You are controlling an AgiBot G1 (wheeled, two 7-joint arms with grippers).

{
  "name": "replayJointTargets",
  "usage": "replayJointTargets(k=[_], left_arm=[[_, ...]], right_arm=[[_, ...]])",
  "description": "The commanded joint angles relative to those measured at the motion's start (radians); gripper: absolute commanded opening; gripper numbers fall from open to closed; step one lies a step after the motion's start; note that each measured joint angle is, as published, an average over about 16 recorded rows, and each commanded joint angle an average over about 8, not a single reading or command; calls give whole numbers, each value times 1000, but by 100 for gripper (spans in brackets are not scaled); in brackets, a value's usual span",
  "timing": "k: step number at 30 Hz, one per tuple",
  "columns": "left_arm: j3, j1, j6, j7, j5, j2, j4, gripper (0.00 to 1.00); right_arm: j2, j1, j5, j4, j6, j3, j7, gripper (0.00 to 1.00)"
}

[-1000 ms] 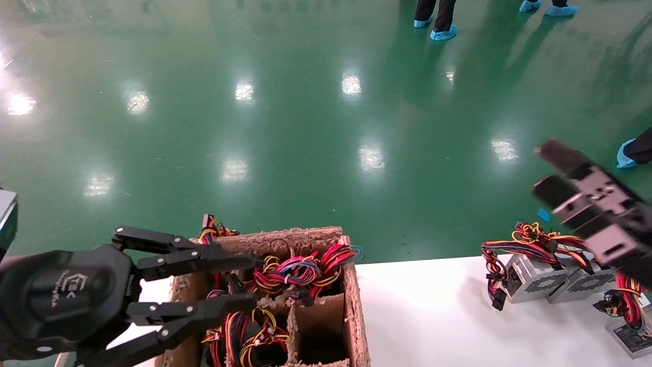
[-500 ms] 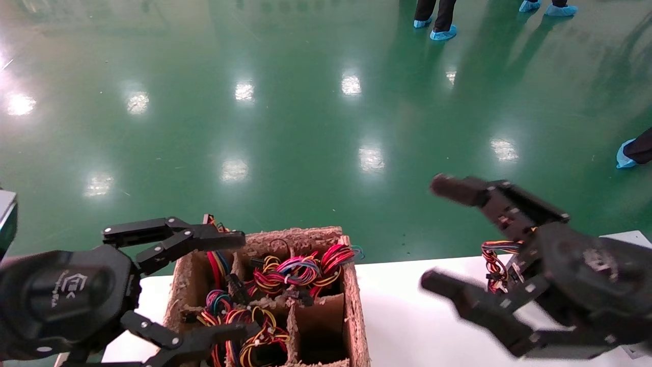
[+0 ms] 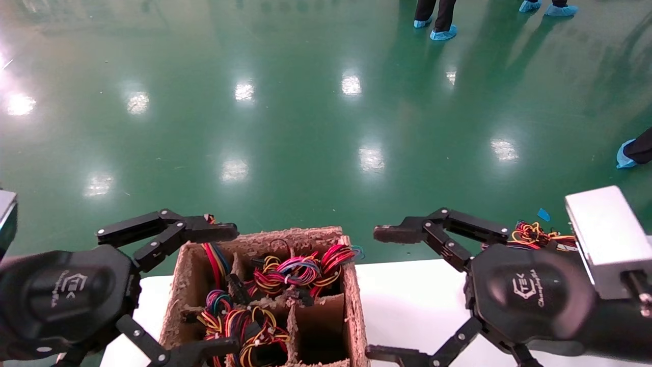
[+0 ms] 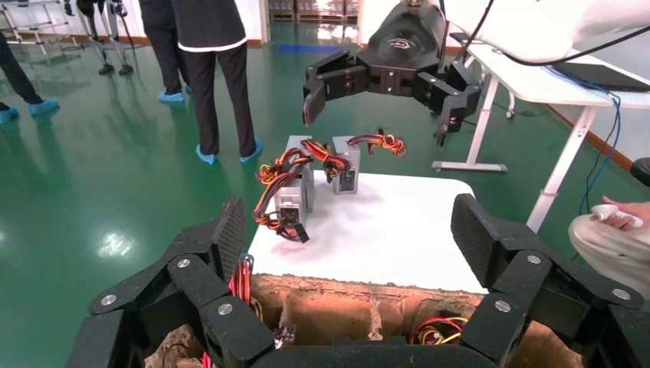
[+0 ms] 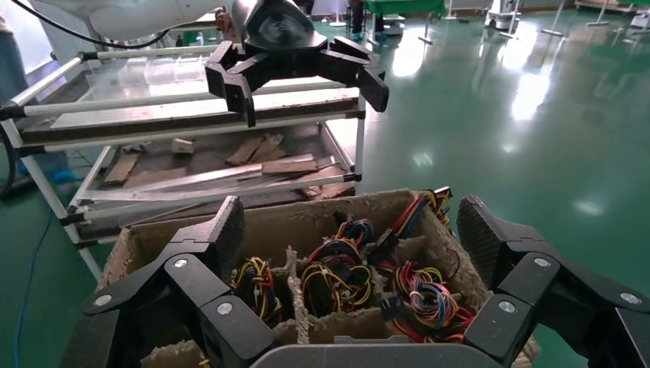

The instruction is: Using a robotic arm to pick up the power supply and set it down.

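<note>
While both my grippers hang spread wide and empty, the divider box (image 3: 265, 300) sits between them, its cells stuffed with red, yellow and blue wire bundles (image 3: 300, 270) — the supplies packed there stand on end, I judge, so only their leads show at the top. My left gripper (image 3: 168, 290) straddles the box's left wall, one finger over the far rim, the other low at the near cells, jaws well apart with nothing held. My right gripper (image 3: 407, 293) hovers just off the box's right wall above the white table (image 3: 407, 306), fingers pointing toward the box, also fully parted.

Behind my right wrist, three silver-grey power supplies (image 4: 306, 184) stand upright on the table, two of them side by side, wires trailing — set down clear of the box, likely so each stays reachable. In the head view only their wire tops peek past my right arm.

Both wrists are rolled level, TEK housings facing up, fingers reaching horizontally toward each other across the box.
</note>
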Motion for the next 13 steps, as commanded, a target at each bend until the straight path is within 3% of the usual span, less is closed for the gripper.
replayJointTargets(k=[1,13], left_arm=[[0,0,0,0,0,0,0,100],[0,0,0,0,0,0,0,100]], right_arm=[[-3,24,-35,8,-9,-2,13,100],[-2,10,-15,4,-4,-2,7,100]])
